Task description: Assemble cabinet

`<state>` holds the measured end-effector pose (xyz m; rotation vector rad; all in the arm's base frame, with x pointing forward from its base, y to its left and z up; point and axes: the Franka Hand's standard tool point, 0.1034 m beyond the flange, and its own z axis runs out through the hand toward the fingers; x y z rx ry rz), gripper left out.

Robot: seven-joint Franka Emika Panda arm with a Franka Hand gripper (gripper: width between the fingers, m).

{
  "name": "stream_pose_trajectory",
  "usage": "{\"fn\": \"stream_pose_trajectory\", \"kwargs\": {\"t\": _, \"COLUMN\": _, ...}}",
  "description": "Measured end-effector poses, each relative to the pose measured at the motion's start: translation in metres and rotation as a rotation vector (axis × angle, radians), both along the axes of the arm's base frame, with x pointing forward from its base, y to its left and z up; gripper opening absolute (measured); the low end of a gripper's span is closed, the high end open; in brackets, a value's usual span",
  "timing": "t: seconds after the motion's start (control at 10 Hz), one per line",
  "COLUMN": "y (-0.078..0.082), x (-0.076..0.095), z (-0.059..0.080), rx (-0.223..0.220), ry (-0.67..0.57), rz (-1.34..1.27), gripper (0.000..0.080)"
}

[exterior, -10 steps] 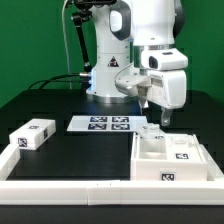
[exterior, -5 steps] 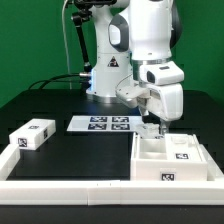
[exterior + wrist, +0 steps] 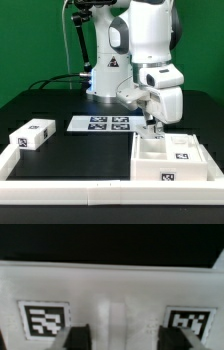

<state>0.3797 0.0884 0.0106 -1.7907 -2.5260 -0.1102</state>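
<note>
The white cabinet body (image 3: 172, 160) lies open side up at the exterior view's right, with tagged panels in it. My gripper (image 3: 152, 126) hangs just behind its far edge. In the wrist view the gripper (image 3: 127, 338) is open, its dark fingers (image 3: 80, 336) standing either side of a raised white ridge (image 3: 113, 317) of a loose panel behind the cabinet body. Black-and-white tags (image 3: 43, 319) sit on the white face on both sides of the ridge. A smaller tagged white block (image 3: 32, 135) lies apart at the exterior view's left.
The marker board (image 3: 103, 124) lies flat in the middle of the black table in front of the robot base. A long white border rail (image 3: 60, 190) runs along the front edge. A green wall stands behind.
The gripper has come down, closer to the cabinet body's far edge. The parts on the table have not moved.
</note>
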Motion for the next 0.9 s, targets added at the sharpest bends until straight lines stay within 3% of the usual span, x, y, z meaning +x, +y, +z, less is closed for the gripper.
{"fn": "stream_pose_trajectory", "kwargs": {"t": 0.1, "y": -0.001, "x": 0.001, "z": 0.000, "rx": -0.002, "ry": 0.001, "rz": -0.001, "gripper": 0.0079}}
{"fn": "stream_pose_trajectory", "kwargs": {"t": 0.3, "y": 0.000, "x": 0.010, "z": 0.004, "rx": -0.009, "ry": -0.002, "rz": -0.023, "gripper": 0.0068}}
{"fn": "stream_pose_trajectory", "kwargs": {"t": 0.7, "y": -0.001, "x": 0.007, "z": 0.002, "rx": -0.008, "ry": 0.003, "rz": -0.026, "gripper": 0.0068}}
{"fn": "stream_pose_trajectory", "kwargs": {"t": 0.9, "y": -0.008, "x": 0.011, "z": 0.012, "rx": -0.028, "ry": 0.006, "rz": -0.089, "gripper": 0.0068}}
